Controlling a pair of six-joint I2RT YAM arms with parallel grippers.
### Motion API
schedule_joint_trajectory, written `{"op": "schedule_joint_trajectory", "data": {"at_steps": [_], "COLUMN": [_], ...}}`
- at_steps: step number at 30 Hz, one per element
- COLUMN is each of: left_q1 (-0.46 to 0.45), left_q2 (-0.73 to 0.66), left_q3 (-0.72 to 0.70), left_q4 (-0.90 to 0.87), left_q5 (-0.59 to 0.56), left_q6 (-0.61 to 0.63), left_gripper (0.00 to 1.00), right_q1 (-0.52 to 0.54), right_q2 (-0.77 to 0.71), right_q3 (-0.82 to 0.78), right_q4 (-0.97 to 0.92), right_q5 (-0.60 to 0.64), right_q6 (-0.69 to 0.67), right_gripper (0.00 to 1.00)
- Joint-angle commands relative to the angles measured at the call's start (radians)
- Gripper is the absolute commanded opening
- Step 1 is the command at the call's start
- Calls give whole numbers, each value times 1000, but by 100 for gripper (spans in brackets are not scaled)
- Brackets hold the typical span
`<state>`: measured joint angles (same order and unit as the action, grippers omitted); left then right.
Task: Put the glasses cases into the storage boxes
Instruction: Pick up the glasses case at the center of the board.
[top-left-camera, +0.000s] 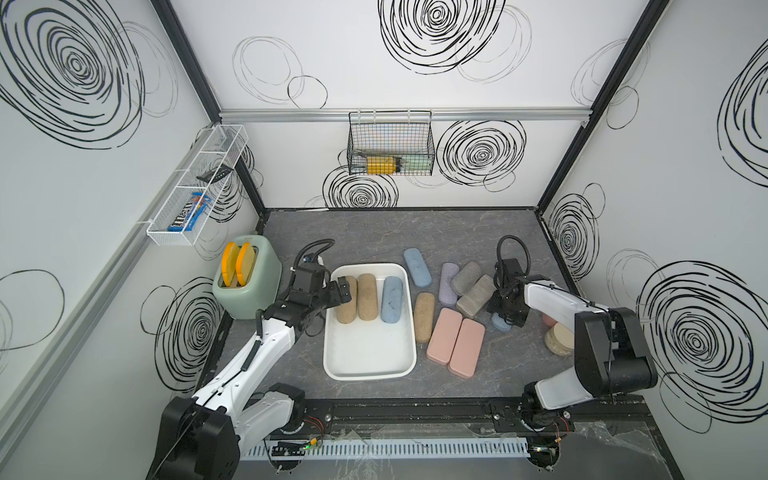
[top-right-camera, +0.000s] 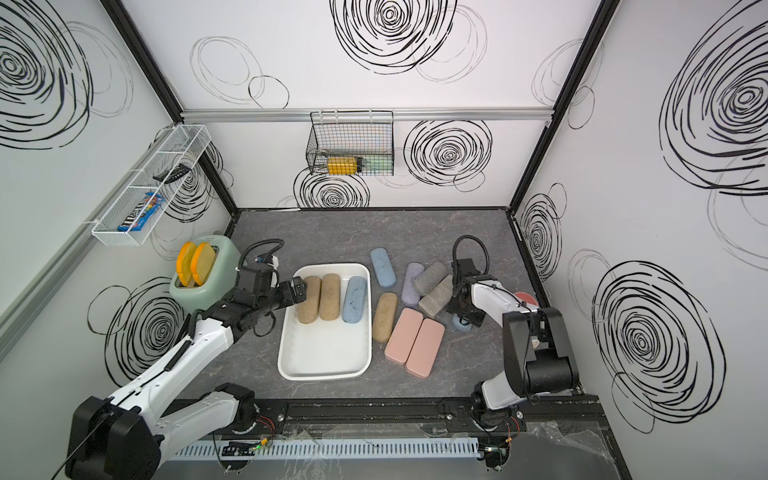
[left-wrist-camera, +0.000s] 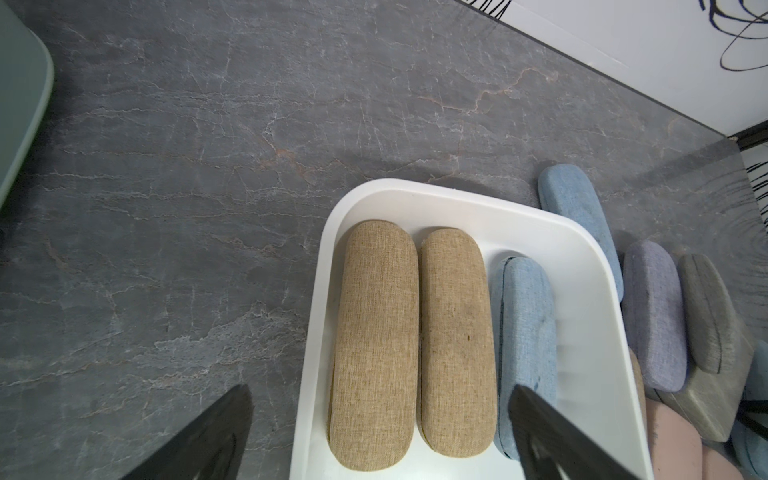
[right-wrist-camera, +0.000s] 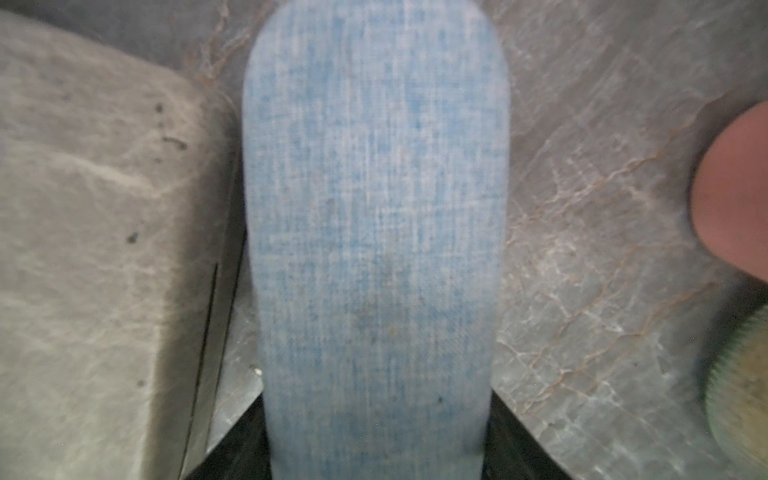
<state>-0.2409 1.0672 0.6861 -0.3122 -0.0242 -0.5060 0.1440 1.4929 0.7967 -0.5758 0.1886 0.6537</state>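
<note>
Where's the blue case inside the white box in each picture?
In a top view: the boxed blue case lies in the white box, beside two tan cases.
In a top view: boxed blue case, same spot.
Left wrist view: beside the tan cases, in the box.
Right wrist view: not in it; that other blue case lies on the table.
Shared landmark: the two tan cases.
</note>
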Motion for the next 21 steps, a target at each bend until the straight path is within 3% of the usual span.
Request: {"op": "schedule_joint_trajectory", "data": {"at_steps": [1,6,9,16,21], "left_q1": [5,5,5,5,9], "left_q2": [8,15,17,29,52], "left_q3": [1,1,1,3,11], "left_q4": [28,30,30,31,18], "left_q5": [10,17,19,14,1], "left_q6": [-11,-11,-12,-19,-23], "left_gripper": [100,100,100,99,96], "right_q1": [15,65,162,609,925], "right_q2": [-68,-151,-198,-250,-131], "right_q3": [35,76,109,311,458], "right_q4": [-69,-157,-206,-335,-288], "right_q5": [40,74,79,135,97], "right_q6": [6,11,35,181,278], "right_gripper": [58,57,56,56,56]}}
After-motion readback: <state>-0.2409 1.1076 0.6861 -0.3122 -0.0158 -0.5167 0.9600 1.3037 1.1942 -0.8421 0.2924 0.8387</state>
